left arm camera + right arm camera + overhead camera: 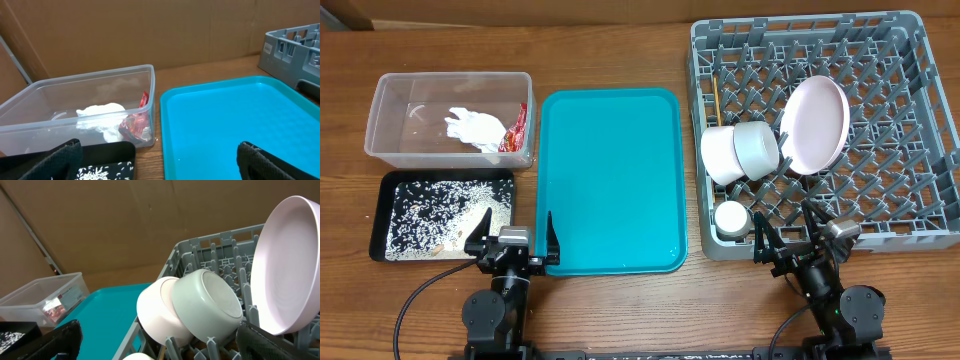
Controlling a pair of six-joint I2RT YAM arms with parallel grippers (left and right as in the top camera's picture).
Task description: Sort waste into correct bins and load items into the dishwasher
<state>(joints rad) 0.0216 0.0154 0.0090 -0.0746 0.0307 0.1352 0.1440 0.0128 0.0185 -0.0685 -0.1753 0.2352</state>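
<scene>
Now napkin (475, 128) and wrapper (517, 125) in tub (450, 76)

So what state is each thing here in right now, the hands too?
Plate, standing on edge in the grey rack.
Two bowls, on their sides in the rack, touching.
Cup, in the rack's near corner.
Chopsticks, in the rack, behind the bowls.
Napkin, crumpled, in the clear tub.
Red wrapper, in the tub too.
Rice, scattered in the black tray.
Left hand, open, empty.
Right hand, open, empty.
</scene>
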